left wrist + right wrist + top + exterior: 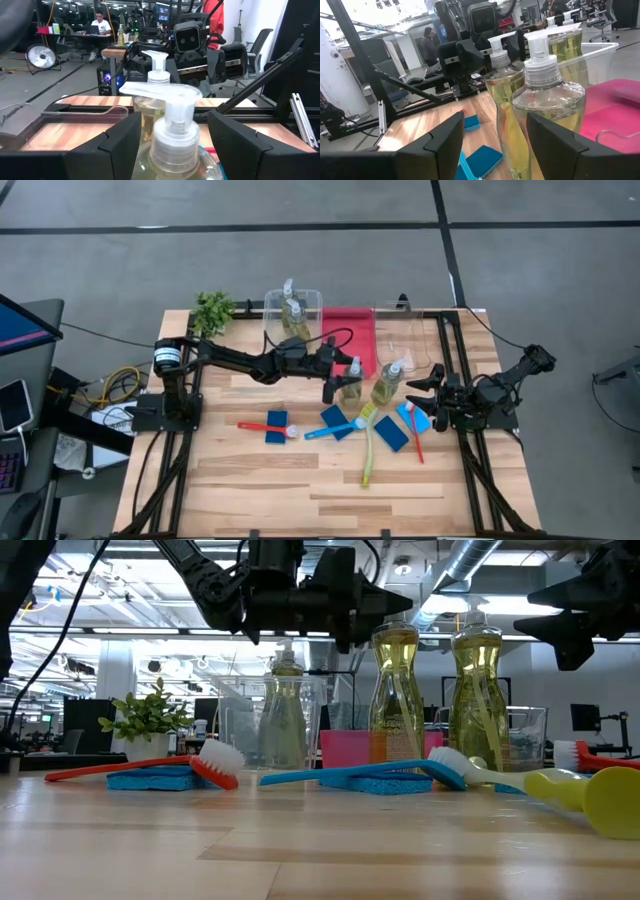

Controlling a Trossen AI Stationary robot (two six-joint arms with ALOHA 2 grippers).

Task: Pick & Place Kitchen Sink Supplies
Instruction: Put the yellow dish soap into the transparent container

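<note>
Two pump bottles of yellow-green soap stand upright on the table: one (352, 383) (172, 150), the other (390, 383) (547, 105) to its right. My left gripper (340, 378) (172, 135) is open, one finger on each side of the first bottle's pump collar, with gaps showing. My right gripper (418, 392) (492, 140) is open and level just right of the second bottle, apart from it. Two more bottles (293, 310) stand in a clear tub. Blue sponges (277, 427) (390, 432) and red (262, 425), blue (335, 428) and yellow-green (367, 448) brushes lie flat nearer the front.
A red tray (350, 340) lies behind the two bottles, with a second clear tub (410, 330) to its right. A small leafy plant (212, 310) stands at the far left corner. Another red brush (415, 438) lies beside my right gripper. The nearest strip of the table (300, 490) is bare wood.
</note>
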